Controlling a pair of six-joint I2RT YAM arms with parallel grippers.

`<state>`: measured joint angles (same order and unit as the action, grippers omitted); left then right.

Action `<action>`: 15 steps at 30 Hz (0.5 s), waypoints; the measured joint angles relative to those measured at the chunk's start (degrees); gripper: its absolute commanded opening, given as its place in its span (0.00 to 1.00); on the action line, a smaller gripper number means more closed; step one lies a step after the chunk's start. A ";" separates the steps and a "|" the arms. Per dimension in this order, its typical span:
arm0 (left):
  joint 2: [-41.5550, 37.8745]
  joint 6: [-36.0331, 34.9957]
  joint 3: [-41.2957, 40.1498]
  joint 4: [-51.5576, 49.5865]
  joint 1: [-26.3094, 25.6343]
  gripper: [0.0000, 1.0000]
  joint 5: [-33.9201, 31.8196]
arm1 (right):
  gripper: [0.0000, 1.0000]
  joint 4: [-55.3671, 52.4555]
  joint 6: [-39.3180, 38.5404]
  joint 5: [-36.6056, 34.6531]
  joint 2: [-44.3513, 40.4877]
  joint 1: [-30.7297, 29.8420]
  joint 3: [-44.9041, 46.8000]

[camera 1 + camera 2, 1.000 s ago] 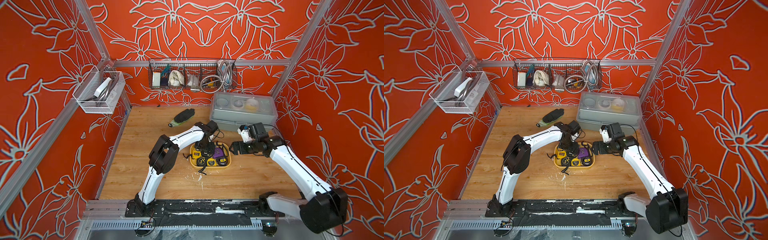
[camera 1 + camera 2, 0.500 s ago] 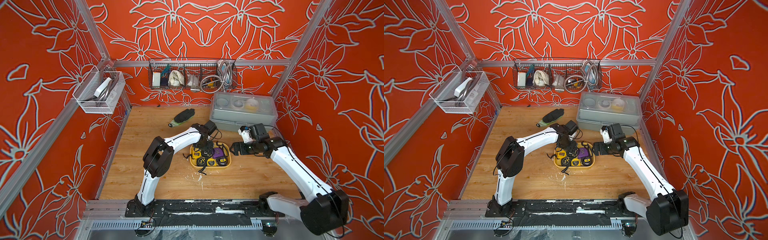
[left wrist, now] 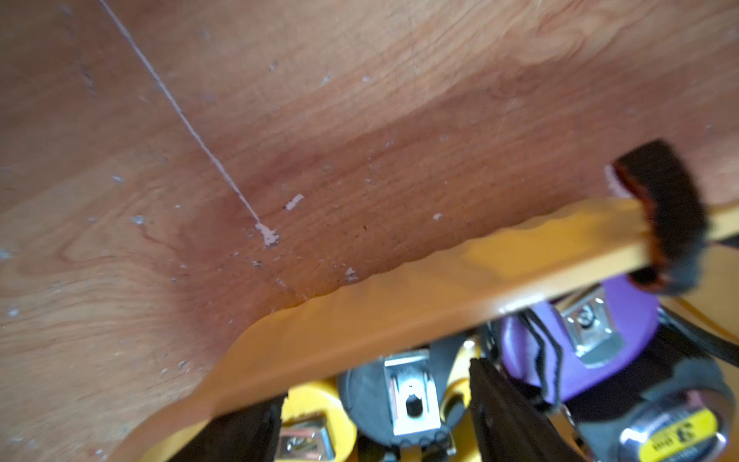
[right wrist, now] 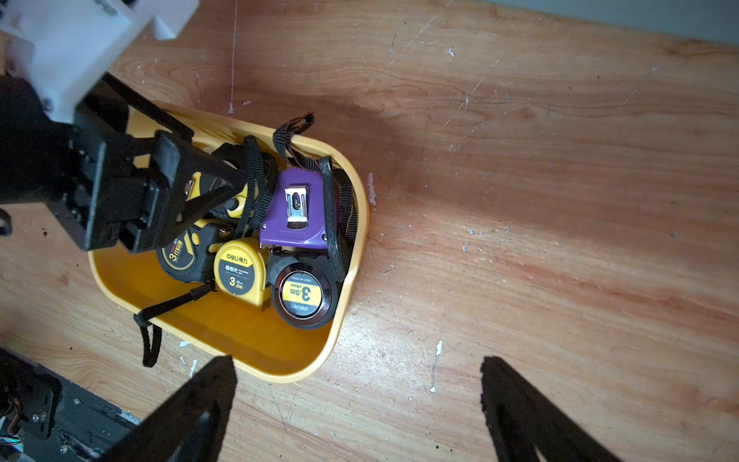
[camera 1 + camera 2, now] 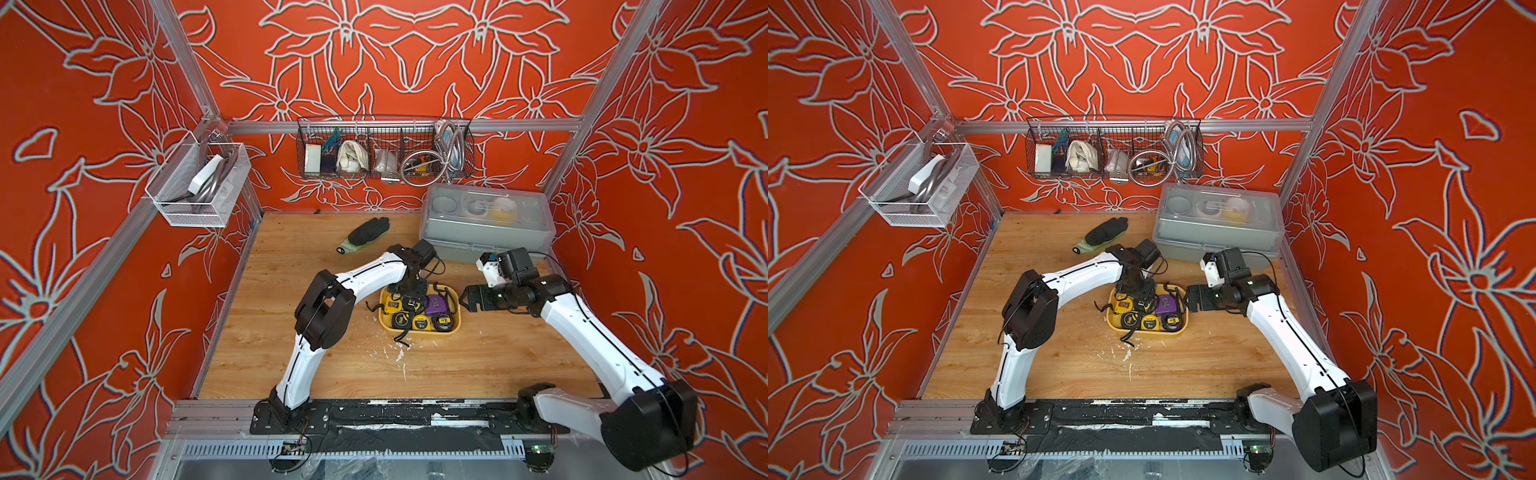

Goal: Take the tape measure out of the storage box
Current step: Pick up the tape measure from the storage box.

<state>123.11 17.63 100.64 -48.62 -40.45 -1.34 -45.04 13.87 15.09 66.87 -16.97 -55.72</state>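
Labels first. A squarish yellow case (image 4: pixel 240 272) reads "deli" and "3.0m". The round black case (image 4: pixel 302 294) touching it carries a yellow disc with "3.0m" and "deli", and a black-and-yellow case (image 4: pixel 180 252) shows "3m". A purple case (image 4: pixel 296 208) lies with its shiny steel belt clip upward.

All are crowded together in the storage box (image 4: pixel 240 332), a shallow yellow plastic tray with rounded corners on the scratched wood-grain surface (image 4: pixel 520 200). Black woven straps (image 4: pixel 294 124) loop over its rim.

My left claw (image 3: pixel 376 396) is down inside the box. Its fingers (image 3: pixel 504 404) stand on either side of the tape measure (image 3: pixel 406 396), a black rubbery body with yellow trim and a metal clip. That close view is blurred, so I cannot tell whether they pinch it or only flank it.

My right claw (image 4: pixel 356 400) hangs spread wide over bare surface just beside the box's end, touching nothing.
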 measured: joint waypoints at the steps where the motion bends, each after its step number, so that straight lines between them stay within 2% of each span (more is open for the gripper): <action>1: 0.39 0.07 0.00 -0.13 0.00 0.76 0.42 | 0.97 0.00 0.00 0.00 -0.11 0.02 0.04; 15: 0.63 0.15 -1.27 1.05 -1.66 0.83 4.07 | 0.98 0.13 0.02 -0.02 -0.92 0.02 0.68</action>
<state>123.74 17.78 99.37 -47.57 -42.11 2.72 -44.91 13.89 15.07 65.95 -16.95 -55.05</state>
